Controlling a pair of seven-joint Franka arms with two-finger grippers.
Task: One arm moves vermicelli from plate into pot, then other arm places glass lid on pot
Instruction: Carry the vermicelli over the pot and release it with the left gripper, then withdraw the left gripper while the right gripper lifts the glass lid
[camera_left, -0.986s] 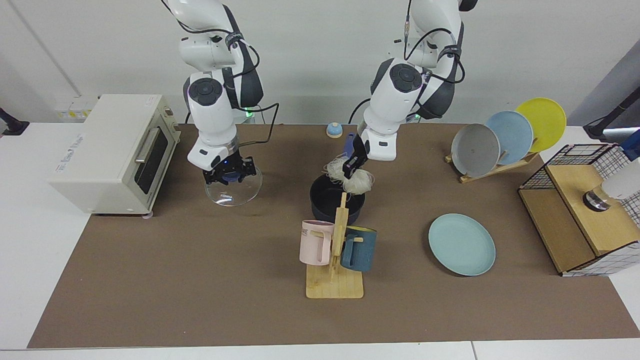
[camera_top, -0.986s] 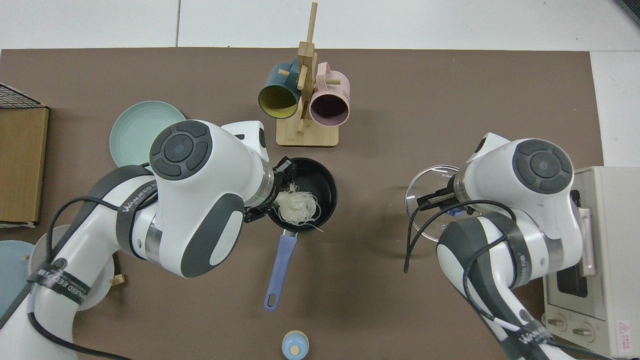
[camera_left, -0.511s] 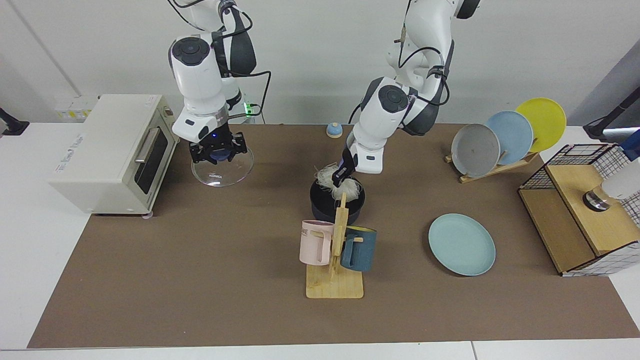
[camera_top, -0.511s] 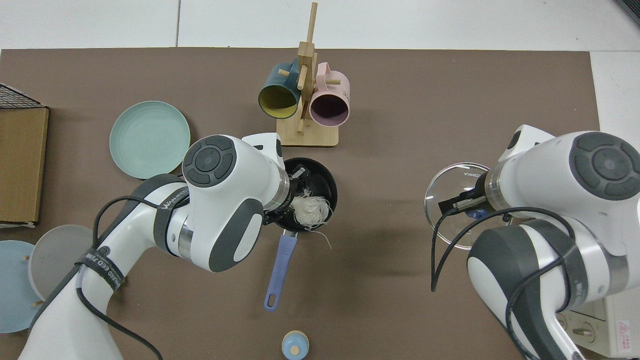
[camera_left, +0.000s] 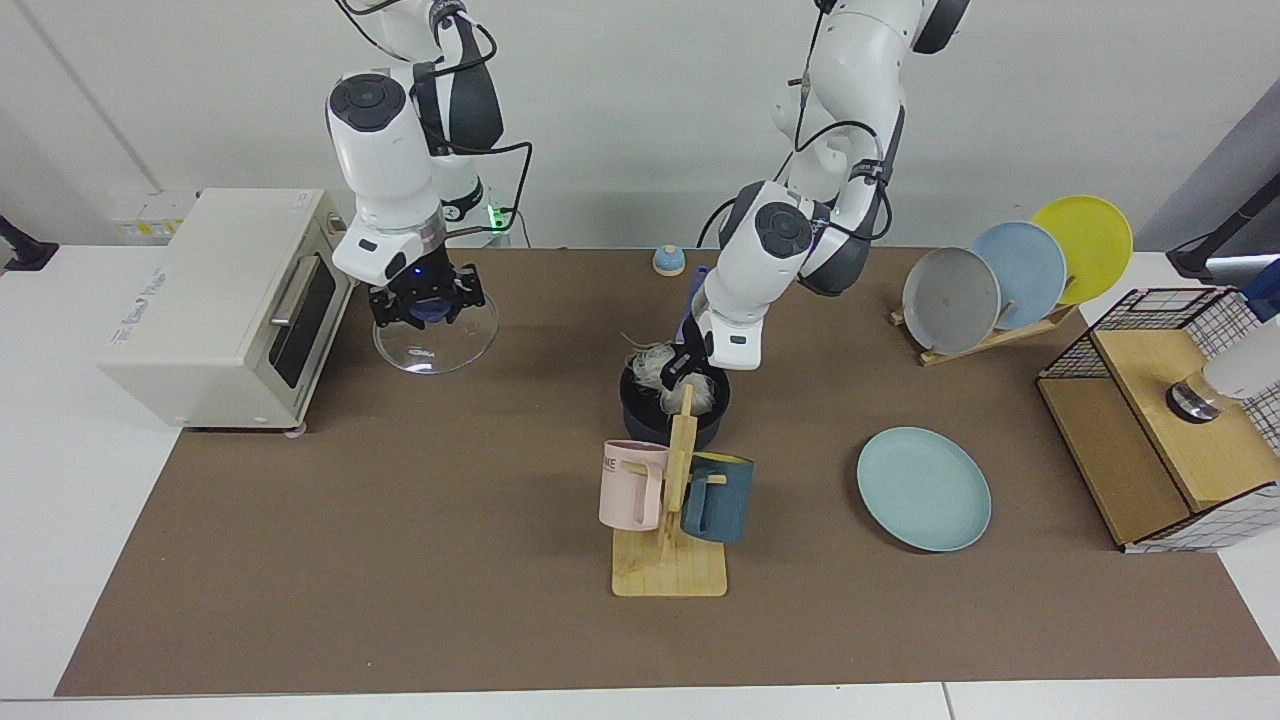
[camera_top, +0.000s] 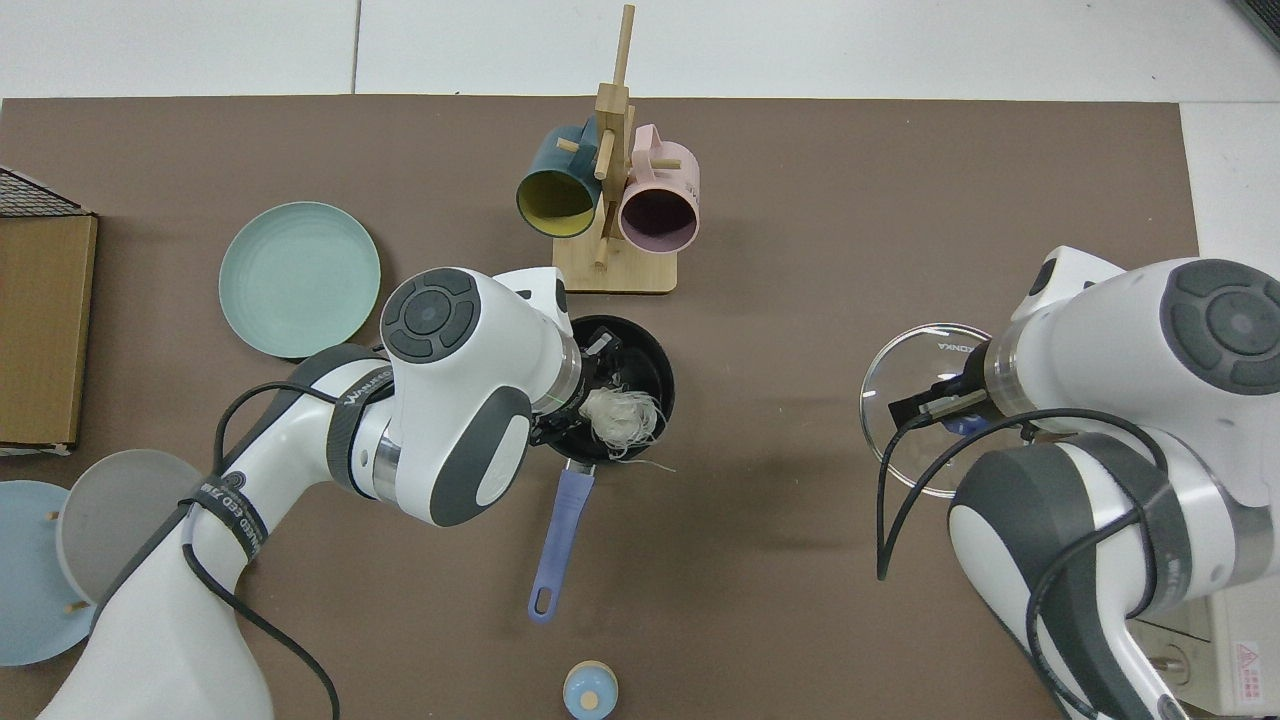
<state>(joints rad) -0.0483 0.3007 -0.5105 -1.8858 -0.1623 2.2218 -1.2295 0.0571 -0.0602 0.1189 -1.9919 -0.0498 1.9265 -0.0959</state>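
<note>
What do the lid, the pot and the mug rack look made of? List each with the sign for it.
Glass lid: clear glass, since the mat shows through it; blue knob, probably plastic, gripped by the right gripper.
Pot: matte black, likely coated metal; smooth blue handle, perhaps plastic. The left gripper holds the vermicelli in it.
Mug rack: pale wood, possibly bamboo, unpainted.

Bench (camera_left: 400, 560) cover: plain brown. Plate (camera_left: 923, 489): pale teal. Pot (camera_left: 650, 415): black, handle (camera_top: 556, 540) blue. Vermicelli (camera_top: 615, 417): white. Glass lid (camera_left: 435, 340): clear, knob blue. Mugs on pale wood stand (camera_left: 668, 570): pink (camera_left: 630, 485) and dark blue (camera_left: 716, 497), the dark blue one yellow inside. Racked plates: grey (camera_left: 950, 300), light blue (camera_left: 1020, 272), yellow (camera_left: 1085, 240). Toaster oven (camera_left: 225, 300): cream. Arms: white with dark grey joints. Basket (camera_left: 1170, 320): black wire grid.
</note>
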